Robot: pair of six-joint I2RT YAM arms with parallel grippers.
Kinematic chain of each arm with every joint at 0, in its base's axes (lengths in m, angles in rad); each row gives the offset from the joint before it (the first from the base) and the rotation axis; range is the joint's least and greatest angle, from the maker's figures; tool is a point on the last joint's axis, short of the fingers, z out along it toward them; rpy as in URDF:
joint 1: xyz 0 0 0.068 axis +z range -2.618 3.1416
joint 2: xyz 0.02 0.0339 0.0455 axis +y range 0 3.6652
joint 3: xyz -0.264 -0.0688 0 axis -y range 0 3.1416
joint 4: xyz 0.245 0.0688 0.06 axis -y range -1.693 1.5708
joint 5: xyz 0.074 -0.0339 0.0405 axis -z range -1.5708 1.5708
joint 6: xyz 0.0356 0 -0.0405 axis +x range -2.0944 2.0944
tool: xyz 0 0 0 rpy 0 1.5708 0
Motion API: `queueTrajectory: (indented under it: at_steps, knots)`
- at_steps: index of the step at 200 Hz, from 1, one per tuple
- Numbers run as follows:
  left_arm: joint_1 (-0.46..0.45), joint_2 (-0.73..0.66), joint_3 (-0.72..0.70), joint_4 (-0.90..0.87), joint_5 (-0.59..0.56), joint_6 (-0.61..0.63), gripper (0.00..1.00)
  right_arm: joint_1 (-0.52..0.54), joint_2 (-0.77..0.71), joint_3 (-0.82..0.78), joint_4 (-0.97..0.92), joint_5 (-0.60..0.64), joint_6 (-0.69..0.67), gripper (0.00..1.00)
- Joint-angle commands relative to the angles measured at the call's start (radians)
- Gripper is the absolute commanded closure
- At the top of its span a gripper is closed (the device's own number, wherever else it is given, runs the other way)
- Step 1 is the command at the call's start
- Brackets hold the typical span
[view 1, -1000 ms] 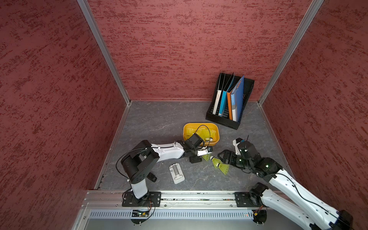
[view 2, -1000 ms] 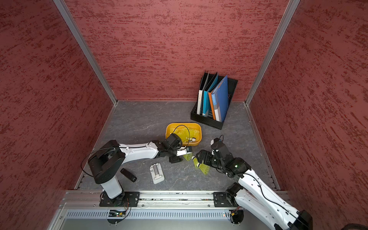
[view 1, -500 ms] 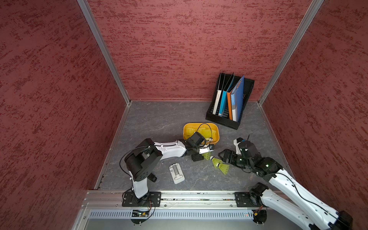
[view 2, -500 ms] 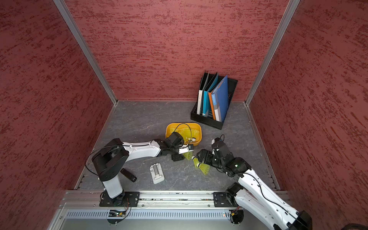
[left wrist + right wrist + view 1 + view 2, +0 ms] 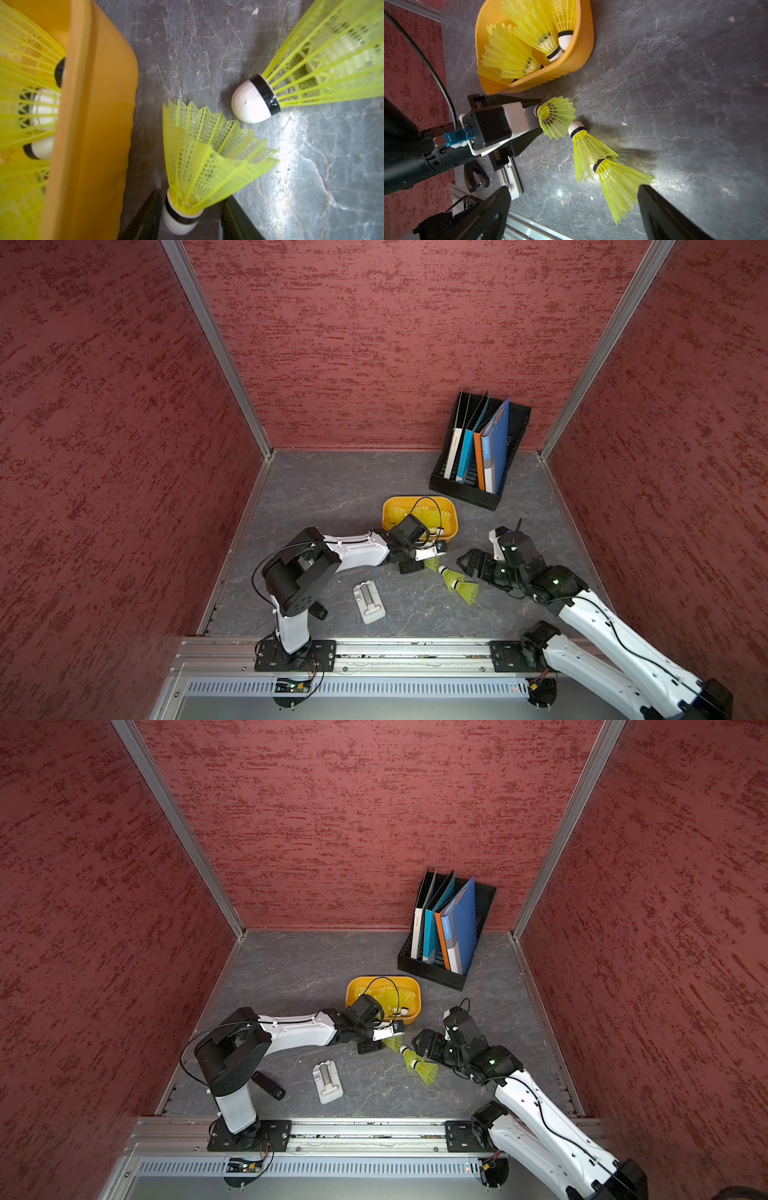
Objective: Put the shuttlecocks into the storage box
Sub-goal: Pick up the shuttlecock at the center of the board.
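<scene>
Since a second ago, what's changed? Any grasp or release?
The left arm pushed slightly forward, and the left gripper seems to have narrowed its jaws, which flank the cork of the loose shuttlecock beside the storage box. A gap remains, so no grip yet. Nothing was lifted or released. Unchanged: the right gripper, open near the two nested shuttlecocks, the box's contents and the file rack.

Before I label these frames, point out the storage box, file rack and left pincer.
storage box [image 5: 560, 69], right wrist view, outer side wall.
file rack [image 5: 461, 492], a top view, low front wall.
left pincer [image 5: 540, 115], right wrist view, midway between its fingertips.
</scene>
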Motion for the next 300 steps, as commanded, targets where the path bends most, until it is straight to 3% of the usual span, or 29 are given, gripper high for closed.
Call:
queueTrajectory:
  at_steps: [1, 34, 84, 171, 214, 252, 300]
  knots:
    - [-0.004, -0.011, -0.009, -0.025, 0.020, -0.018, 0.57, -0.009, 0.001, 0.010, 0.032, -0.015, -0.016, 0.02]
    - [-0.012, -0.010, 0.006, -0.051, 0.026, -0.032, 0.64, -0.012, 0.003, 0.004, 0.039, -0.018, -0.017, 0.02]
    - [-0.020, 0.002, 0.021, -0.055, 0.024, -0.039, 0.54, -0.017, 0.010, -0.001, 0.050, -0.023, -0.018, 0.01]
    - [-0.023, 0.046, 0.072, -0.068, 0.042, -0.042, 0.54, -0.025, 0.008, 0.002, 0.041, -0.030, -0.025, 0.02]
    - [-0.015, 0.047, 0.069, -0.071, 0.048, -0.046, 0.62, -0.030, 0.018, 0.000, 0.048, -0.033, -0.025, 0.02]
    - [-0.016, 0.040, 0.061, -0.075, 0.054, -0.052, 0.80, -0.034, 0.024, 0.003, 0.052, -0.033, -0.025, 0.02]
    - [-0.035, -0.010, 0.030, -0.082, 0.037, -0.082, 0.84, -0.034, 0.021, 0.001, 0.047, -0.035, -0.034, 0.02]
